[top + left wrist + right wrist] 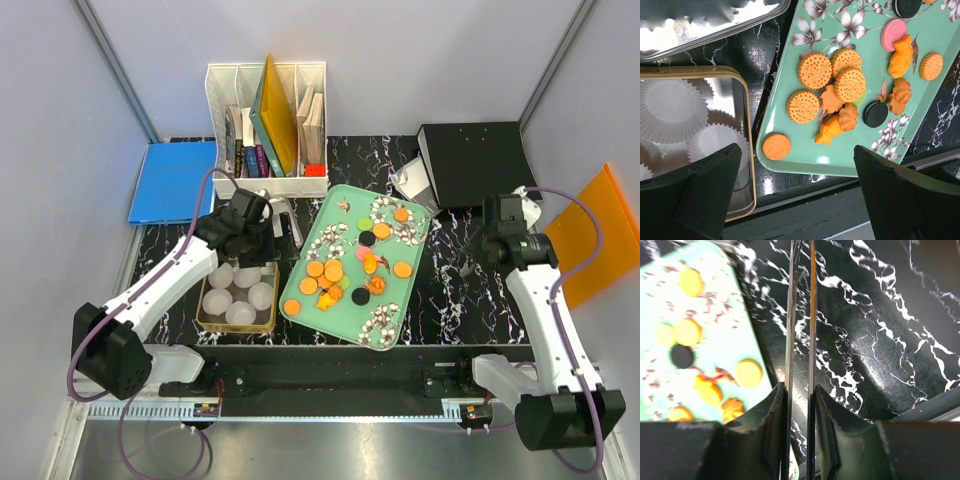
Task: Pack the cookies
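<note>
Orange, black, pink, perhaps green cookies (815,70); mint-green blossom-printed tray (806,144); black white-veined tabletop (880,340); white pleated cups (670,107); gold-rimmed tin (751,165).

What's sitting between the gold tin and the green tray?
Nothing: only a bare strip of black marbled table separates tin and tray, clearest in the left wrist view.

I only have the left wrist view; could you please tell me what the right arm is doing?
Observer: The right tool is shut on thin metal tongs, over the table to the right of the tray.
Operator: Thank you. What lies at the tray's far end?
Observer: An orange cookie lies near its far corner.
</note>
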`<action>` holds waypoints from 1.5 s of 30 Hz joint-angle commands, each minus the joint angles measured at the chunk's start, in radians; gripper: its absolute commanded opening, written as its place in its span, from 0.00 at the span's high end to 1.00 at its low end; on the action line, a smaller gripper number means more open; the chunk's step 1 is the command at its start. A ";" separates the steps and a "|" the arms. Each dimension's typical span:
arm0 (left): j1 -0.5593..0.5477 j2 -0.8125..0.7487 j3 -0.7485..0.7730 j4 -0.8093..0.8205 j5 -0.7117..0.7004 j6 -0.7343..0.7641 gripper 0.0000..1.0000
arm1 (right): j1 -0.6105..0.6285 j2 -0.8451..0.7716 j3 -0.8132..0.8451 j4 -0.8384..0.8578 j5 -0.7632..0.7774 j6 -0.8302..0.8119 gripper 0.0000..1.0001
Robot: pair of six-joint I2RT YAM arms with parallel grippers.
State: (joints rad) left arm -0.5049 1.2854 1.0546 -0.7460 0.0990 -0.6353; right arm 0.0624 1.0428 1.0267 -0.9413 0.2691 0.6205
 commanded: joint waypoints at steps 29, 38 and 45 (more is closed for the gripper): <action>-0.024 -0.129 -0.036 0.004 -0.019 -0.018 0.01 | 0.571 0.080 0.260 -0.002 -0.077 -0.195 1.00; -0.023 -0.182 -0.001 -0.079 -0.131 0.014 0.01 | 0.832 0.378 0.469 -0.220 0.179 -0.291 0.83; -0.024 -0.204 -0.004 -0.093 -0.154 0.006 0.01 | 0.832 0.284 0.397 -0.192 0.105 -0.285 0.81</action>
State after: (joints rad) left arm -0.5247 1.1076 1.0206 -0.8387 -0.0162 -0.6365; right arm 0.8948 1.4193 1.4220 -1.1206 0.3626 0.3435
